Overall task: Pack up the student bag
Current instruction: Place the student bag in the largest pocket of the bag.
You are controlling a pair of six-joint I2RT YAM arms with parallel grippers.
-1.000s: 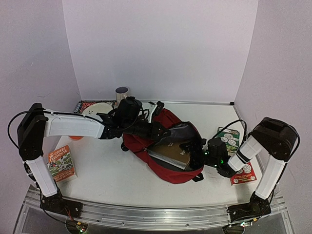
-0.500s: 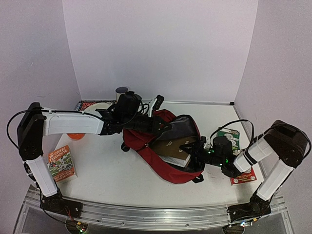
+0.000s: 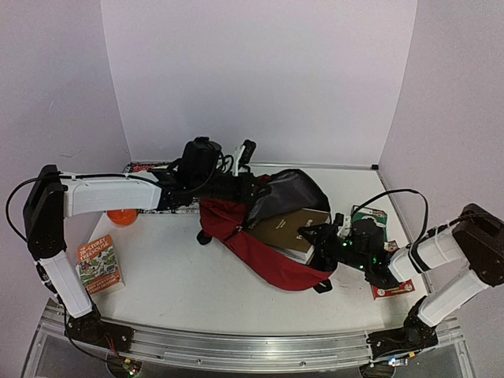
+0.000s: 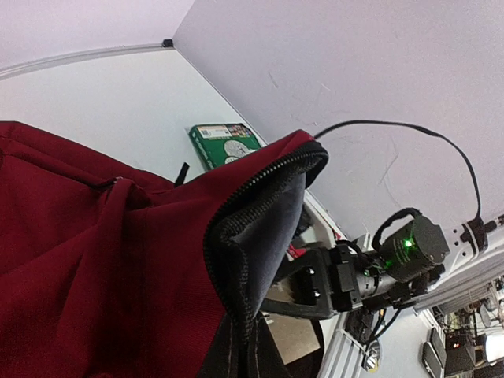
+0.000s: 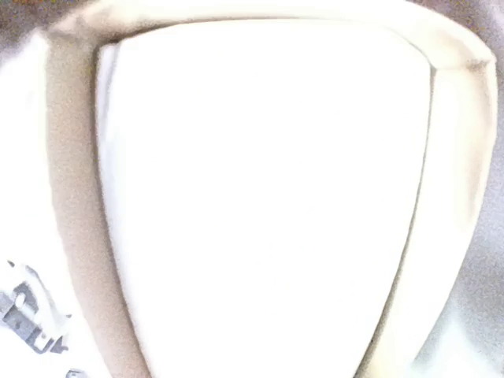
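The student bag (image 3: 250,253), dark red with a grey lining, lies in the middle of the table with its mouth facing right. My left gripper (image 3: 253,187) is shut on the bag's upper zip edge and holds the flap up. The left wrist view shows the red fabric (image 4: 94,236) and the lifted zip rim. A brown book (image 3: 290,230) sticks out of the mouth. My right gripper (image 3: 319,236) is shut on the book's near end; it also shows in the left wrist view (image 4: 315,291). The right wrist view is washed out white.
A green book (image 3: 370,224) and a red book (image 3: 394,285) lie right of the bag under the right arm. An orange ball (image 3: 122,216) and a small book (image 3: 98,264) lie at the left. A patterned mat lies at the back left.
My left gripper has drawn the bag's flap up and back, so the mouth stands wider. The right arm has stretched out lower, and the book now sits higher in the opening.
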